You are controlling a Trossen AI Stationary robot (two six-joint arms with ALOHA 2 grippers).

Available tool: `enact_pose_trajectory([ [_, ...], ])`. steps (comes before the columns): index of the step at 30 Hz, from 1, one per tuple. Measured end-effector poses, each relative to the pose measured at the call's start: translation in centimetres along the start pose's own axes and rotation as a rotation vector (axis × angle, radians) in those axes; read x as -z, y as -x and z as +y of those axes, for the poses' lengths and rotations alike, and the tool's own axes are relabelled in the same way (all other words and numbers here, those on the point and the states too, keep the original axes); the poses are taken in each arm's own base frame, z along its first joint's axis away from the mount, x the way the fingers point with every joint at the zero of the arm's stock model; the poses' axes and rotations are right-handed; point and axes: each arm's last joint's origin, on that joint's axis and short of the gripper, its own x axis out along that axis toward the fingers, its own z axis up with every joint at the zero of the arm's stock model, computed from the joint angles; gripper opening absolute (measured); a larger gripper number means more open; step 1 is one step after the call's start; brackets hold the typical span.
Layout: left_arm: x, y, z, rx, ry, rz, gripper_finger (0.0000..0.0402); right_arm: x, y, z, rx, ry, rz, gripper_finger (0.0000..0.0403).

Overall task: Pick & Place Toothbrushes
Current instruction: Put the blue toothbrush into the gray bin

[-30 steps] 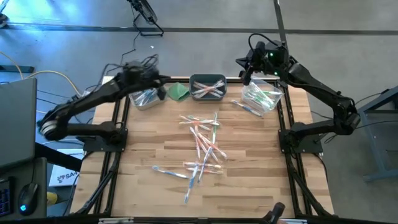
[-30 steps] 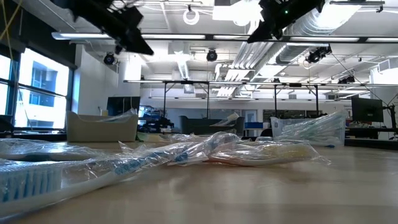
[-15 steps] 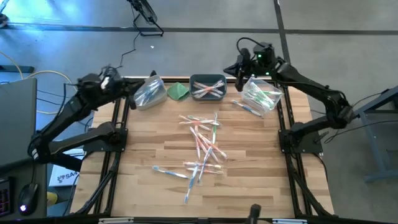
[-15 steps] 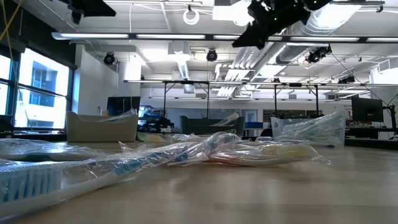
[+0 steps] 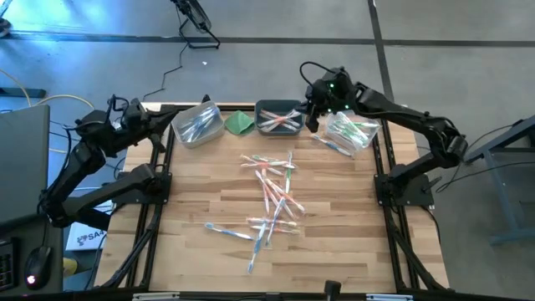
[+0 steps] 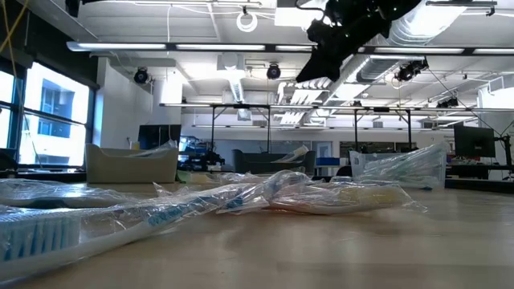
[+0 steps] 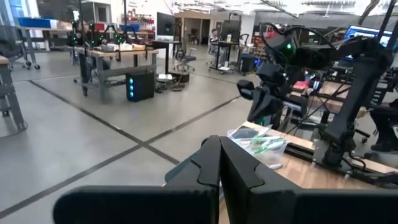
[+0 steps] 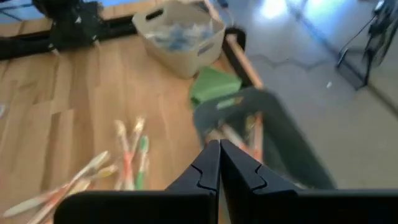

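Many toothbrushes (image 5: 272, 196) lie loose in the middle of the wooden table, thin pale sticks with blue, green and pink-orange parts; they also show in the right wrist view (image 8: 130, 149). More lie in three bins at the far edge: a pale bin (image 5: 199, 125), a dark bin (image 5: 278, 117) and a clear bin (image 5: 351, 130). My right gripper (image 5: 311, 119) hangs shut and empty above the dark bin's right end (image 8: 249, 124). My left gripper (image 5: 165, 125) is shut and empty, level, drawn back at the table's far left corner beside the pale bin.
A folded green cloth (image 5: 241, 122) lies between the pale bin and the dark bin. Black frame rails (image 5: 159, 184) run along the table's left and right sides. The near half of the table has bare wood around the loose pile.
My left gripper has drawn back from above the pale bin toward the table's left edge, staying shut. My right gripper has gone from above the clear bin toward the dark bin, sinking a little and tipping further down, still shut.
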Motion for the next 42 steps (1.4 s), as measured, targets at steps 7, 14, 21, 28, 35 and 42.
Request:
enact_pose_trajectory([
  [7, 0.2, -0.3, 0.0, -0.005, -0.001, 0.03, 0.0, 2.1, 0.1, 0.7, 0.088, -0.163, 0.235, 0.0004],
  [14, 0.4, -0.3, 0.1, -0.007, 0.0, 0.053, 0.0, 3.8, 0.4, 2.3, 0.38, -0.221, 0.456, 0.0004],
  [21, 0.4, -0.4, 0.1, -0.029, 0.0, 0.053, 0.0, 3.9, -0.4, 3.3, 0.472, -0.26, 0.446, 0.0004],
  [28, 0.7, -0.4, 0.2, -0.058, 0.003, 0.076, 0.0, 6.1, -3.7, 4.3, 0.566, -0.258, 0.593, 0.0003],
  [35, 1.0, -0.5, 0.3, -0.064, 0.031, 0.116, 0.0, 8.8, -7.9, 6.1, 0.582, -0.163, 0.732, 0.0003],
  [42, 1.5, -0.4, 0.3, -0.071, 0.028, 0.164, 0.0, 9.9, -9.1, 5.9, 0.529, -0.049, 0.824, 0.0003],
])
